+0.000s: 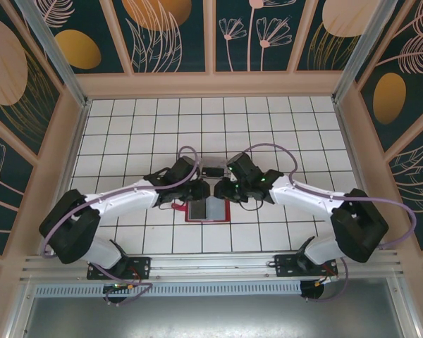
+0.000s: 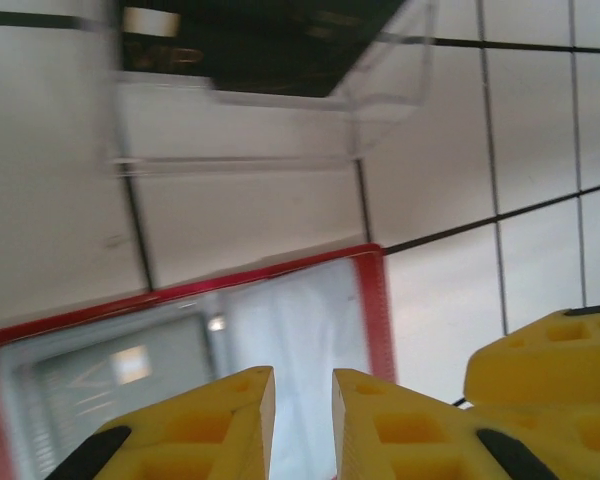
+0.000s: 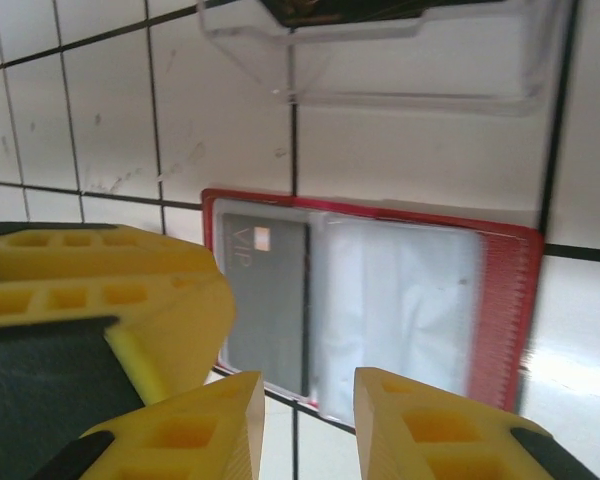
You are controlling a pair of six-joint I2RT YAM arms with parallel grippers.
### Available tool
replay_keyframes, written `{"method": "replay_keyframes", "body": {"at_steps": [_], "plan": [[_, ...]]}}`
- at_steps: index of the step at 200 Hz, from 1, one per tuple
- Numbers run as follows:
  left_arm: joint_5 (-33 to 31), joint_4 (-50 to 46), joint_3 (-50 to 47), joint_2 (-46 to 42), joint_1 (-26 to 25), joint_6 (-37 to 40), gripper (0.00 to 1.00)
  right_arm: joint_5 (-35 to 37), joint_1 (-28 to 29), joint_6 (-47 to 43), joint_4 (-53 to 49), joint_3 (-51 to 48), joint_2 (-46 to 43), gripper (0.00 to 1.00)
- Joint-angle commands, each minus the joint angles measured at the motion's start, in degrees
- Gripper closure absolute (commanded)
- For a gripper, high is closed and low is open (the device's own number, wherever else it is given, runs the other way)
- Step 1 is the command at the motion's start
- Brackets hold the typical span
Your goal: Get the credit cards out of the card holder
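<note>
Red card holder (image 3: 505,300) open flat, grey credit card (image 3: 267,305) in pocket, left pincer (image 2: 302,420) and right pincer (image 3: 308,420) narrow, empty

The card holder (image 2: 300,330) looks blurred, the clear box (image 2: 260,120) cropped.

A credit card (image 3: 265,300) lies in the card holder (image 3: 505,300), clear box (image 3: 400,70) behind it.

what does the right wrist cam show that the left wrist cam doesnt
Right wrist: the card holder open across its full width, with the grey credit card in its pocket reading VIP. Left wrist: blurred, one corner of the card holder, but more of the dark thing in the clear box. Both: card holder, clear box, white tiles, yellow fingers slightly apart.
</note>
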Motion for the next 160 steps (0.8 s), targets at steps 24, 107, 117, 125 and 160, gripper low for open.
{"method": "replay_keyframes", "body": {"at_steps": [24, 107, 117, 125, 160], "plan": [[-0.6, -3.4, -6.7, -4.8, 3.2, 2.0, 0.77, -4.4, 2.1, 1.5, 6.8, 1.0, 6.1, 0.70], [0.8, -2.5, -11.0, -4.0, 4.3, 3.4, 0.79, -6.1, 3.8, 3.0, 9.9, 2.9, 13.8, 0.75], [0.8, -2.6, -11.0, -3.6, 4.3, 3.6, 0.79, -6.2, 3.9, 3.0, 10.1, 3.0, 14.2, 0.76], [0.9, -2.7, -11.0, -3.2, 4.3, 3.8, 0.79, -6.4, 4.0, 3.0, 10.2, 3.0, 14.7, 0.76], [0.0, -3.9, -10.7, -1.9, 4.4, 4.6, 0.79, -6.1, 4.1, 3.0, 10.4, 2.6, 15.9, 0.77]]}}
